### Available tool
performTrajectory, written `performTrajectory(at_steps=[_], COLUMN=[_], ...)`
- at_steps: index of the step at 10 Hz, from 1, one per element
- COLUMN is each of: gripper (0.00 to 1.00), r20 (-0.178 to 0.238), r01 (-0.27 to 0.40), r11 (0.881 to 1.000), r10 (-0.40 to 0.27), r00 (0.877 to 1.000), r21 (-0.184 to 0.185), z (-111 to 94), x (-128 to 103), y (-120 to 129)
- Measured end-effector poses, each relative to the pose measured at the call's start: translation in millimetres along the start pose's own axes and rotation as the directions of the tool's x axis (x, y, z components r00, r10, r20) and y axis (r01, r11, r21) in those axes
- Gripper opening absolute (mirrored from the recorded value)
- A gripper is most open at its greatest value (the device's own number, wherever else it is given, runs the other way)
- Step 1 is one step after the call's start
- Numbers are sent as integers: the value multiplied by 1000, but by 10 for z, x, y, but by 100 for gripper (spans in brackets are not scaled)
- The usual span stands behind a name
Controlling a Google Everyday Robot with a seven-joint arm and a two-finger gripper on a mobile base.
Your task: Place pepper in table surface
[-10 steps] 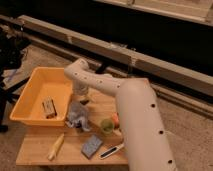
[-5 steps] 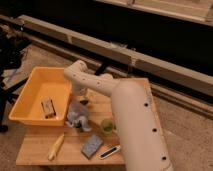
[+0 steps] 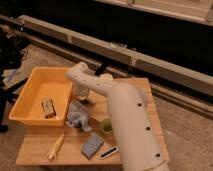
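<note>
A big white robot arm (image 3: 127, 125) came up from the lower right of the frame, bent near the middle, and pointed down. Its pincer (image 3: 83, 97) hung low over the table (image 3: 37, 145), just right of the yellow bin (image 3: 50, 86) and just above the grey plush toy (image 3: 77, 116). It was not possible to tell whether the pincer was wide or narrow.

The pepper (image 3: 88, 101) showed only as a small dark shape at the tip of the pincer, close to the wood. It was too small to tell if it was held or lying down.

The yellow bin sat at the left of the table, and a brown block (image 3: 48, 106) lay inside it. A round light-green cup (image 3: 106, 125) sat beside the arm, right of the toy. A long yellow corn-like thing (image 3: 56, 146) lay at the lower left of the table. A grey-blue pad (image 3: 92, 145) lay near the bottom edge, and a thin black and white thing (image 3: 108, 151) lay just to its right.
</note>
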Motion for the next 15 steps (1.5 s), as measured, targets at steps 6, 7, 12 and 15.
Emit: performTrajectory(at_steps=[6, 7, 12, 15], gripper=[8, 1, 0, 0], r20=[48, 53, -19, -68], r01=[-68, -87, -121, -115], r11=[996, 993, 986, 982], r10=[66, 83, 124, 126], r00=[997, 995, 992, 990], r21=[59, 77, 117, 150], z=[-191, -314, -1234, -1671], x=[159, 216, 479, 544], y=[91, 122, 575, 840])
